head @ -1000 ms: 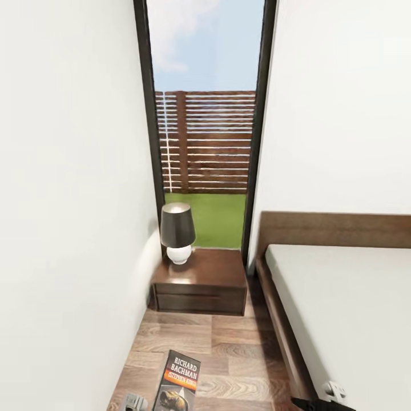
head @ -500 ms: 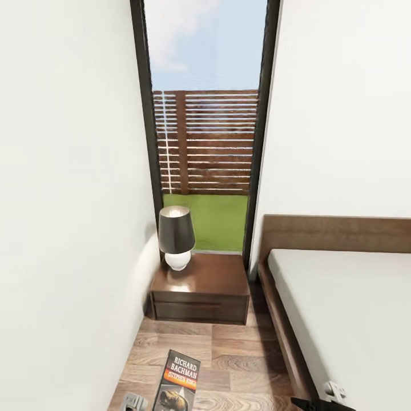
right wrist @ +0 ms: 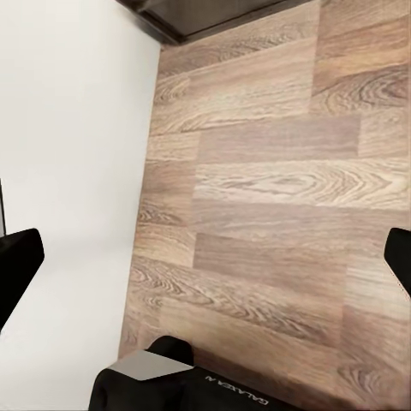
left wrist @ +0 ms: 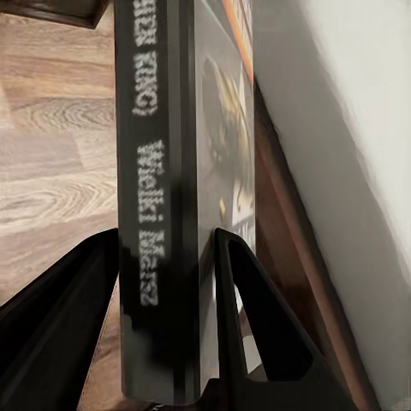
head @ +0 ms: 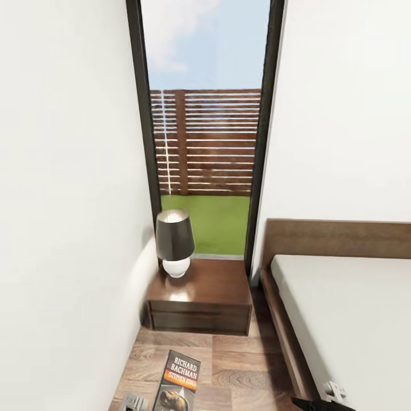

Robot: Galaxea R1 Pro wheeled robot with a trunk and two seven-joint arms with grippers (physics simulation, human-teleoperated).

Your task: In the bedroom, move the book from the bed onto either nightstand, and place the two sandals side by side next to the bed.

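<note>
Where two white walls meet in a narrow corner, a tall black-framed window (head: pixel 205 125) shows blue sky, a slatted brown fence and a strip of green grass. Below the window stands the low dark brown wooden nightstand (head: pixel 200 297) with a drawer line on its front, and on its top, near the left wall, is a small lamp with a dark shade and a round white base (head: pixel 174 242). The floor of wood planks (head: pixel 240 371) runs between the nightstand and the large low bed with dark brown frame and light-grey mattress (head: pixel 348 308), which is at the right.

The thin dark paperback book with white "Richard Bachman" lettering and an orange band (head: pixel 178 381) is held above the floor, in front of the nightstand and apart from it. The left gripper (left wrist: pixel 163 317) pinches the book by its spine side, one black finger on each face. The right gripper (right wrist: pixel 205 257) has its fingers spread wide over the bare floor, beside a white wall
</note>
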